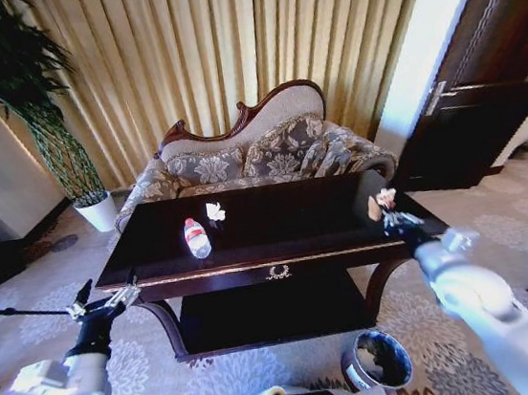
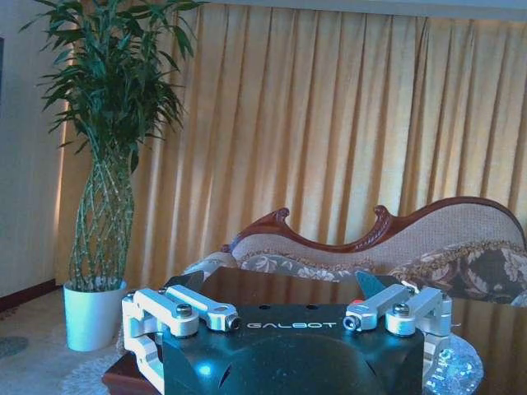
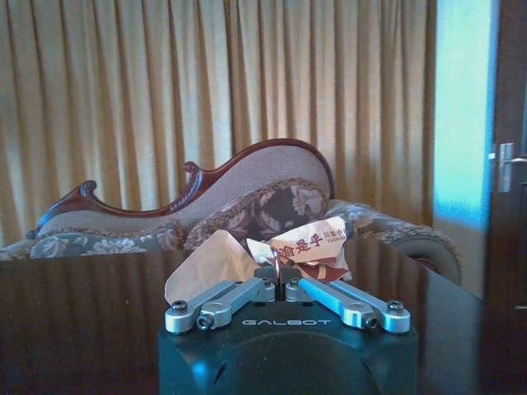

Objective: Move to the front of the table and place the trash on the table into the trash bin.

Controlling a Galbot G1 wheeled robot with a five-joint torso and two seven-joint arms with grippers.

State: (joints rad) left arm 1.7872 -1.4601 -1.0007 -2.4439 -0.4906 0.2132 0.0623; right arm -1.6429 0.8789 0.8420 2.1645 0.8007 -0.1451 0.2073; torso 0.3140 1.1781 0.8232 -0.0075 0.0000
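Note:
The dark glossy table (image 1: 279,239) stands right before me, its gold emblem facing me. On its left half lie a clear plastic bottle (image 1: 196,238) with a red-and-white label and a crumpled white paper scrap (image 1: 215,211). Over the table's right front edge my right gripper (image 1: 388,213) is shut on a crumpled wrapper (image 1: 380,202). In the right wrist view that wrapper (image 3: 300,247), printed in red, sits pinched in the gripper (image 3: 278,281) above the tabletop (image 3: 82,313). My left gripper (image 1: 113,300) hangs open off the table's left front corner, its fingers (image 2: 202,309) holding nothing. The trash bin (image 1: 378,359) stands on the carpet at my lower right.
A floral sofa (image 1: 259,155) with a carved frame stands close behind the table. A white plant pot (image 1: 100,213) with a tall plant is at the far left, and a dark door (image 1: 481,84) at the right. The table's lower shelf (image 1: 274,314) faces me.

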